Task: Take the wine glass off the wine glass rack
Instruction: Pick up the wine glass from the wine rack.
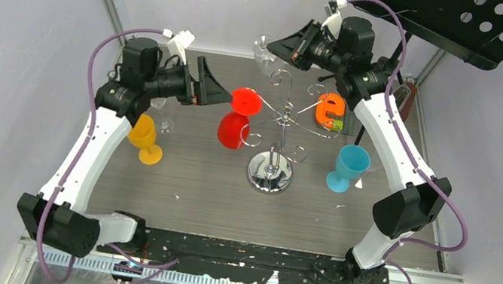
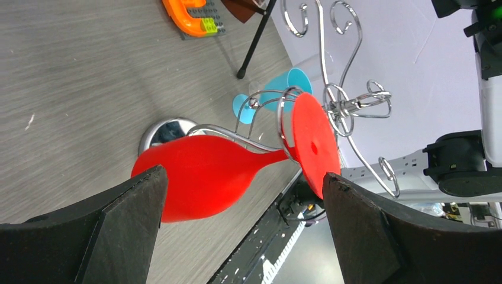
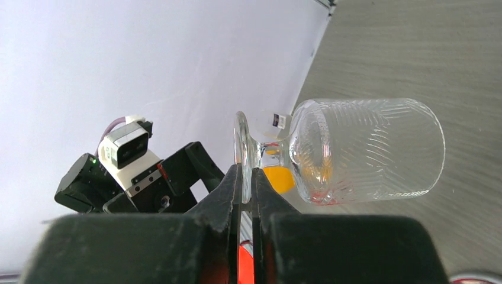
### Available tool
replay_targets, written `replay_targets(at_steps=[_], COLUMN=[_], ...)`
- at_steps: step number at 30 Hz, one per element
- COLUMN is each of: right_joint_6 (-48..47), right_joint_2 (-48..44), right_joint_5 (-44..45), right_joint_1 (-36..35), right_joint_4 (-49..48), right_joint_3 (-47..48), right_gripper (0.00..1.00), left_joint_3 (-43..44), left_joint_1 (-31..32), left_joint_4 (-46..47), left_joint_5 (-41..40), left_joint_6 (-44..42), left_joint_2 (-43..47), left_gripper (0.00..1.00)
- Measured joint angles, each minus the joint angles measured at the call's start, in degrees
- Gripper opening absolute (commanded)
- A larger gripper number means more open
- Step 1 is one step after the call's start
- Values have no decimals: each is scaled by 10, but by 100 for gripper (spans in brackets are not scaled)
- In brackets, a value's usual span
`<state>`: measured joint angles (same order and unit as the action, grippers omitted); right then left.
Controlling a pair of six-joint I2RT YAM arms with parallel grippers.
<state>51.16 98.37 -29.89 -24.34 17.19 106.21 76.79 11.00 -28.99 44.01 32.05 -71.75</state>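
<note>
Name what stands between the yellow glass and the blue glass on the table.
Top view: the wine glass rack stands between yellow glass and blue glass, its hung red wine glass nearer the yellow one.

Grey wood-grain bench (image 1: 187, 189). Wine glass rack (image 1: 270, 174) stands mid-bench on its round mirrored base. Yellow goblet (image 1: 144, 139) upright at left, blue goblet (image 1: 347, 169) upright at right, both apart from the rack. Far right: orange toy (image 1: 330, 111) on small grey plate (image 2: 218, 12); black stand leg (image 2: 254, 41) foots beside it.
</note>
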Motion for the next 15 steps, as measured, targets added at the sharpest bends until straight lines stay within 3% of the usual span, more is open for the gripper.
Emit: replay_targets(at_steps=[15], right_joint_6=[-66], right_joint_2=[-45], right_joint_5=[-33], right_joint_1=[0], right_joint_4=[-68], right_joint_3=[-14], right_gripper=[6], left_joint_3=[47], left_joint_1=[-10], left_joint_4=[-21], left_joint_5=[-25], left_joint_6=[3], left_joint_2=[72], left_gripper=[100])
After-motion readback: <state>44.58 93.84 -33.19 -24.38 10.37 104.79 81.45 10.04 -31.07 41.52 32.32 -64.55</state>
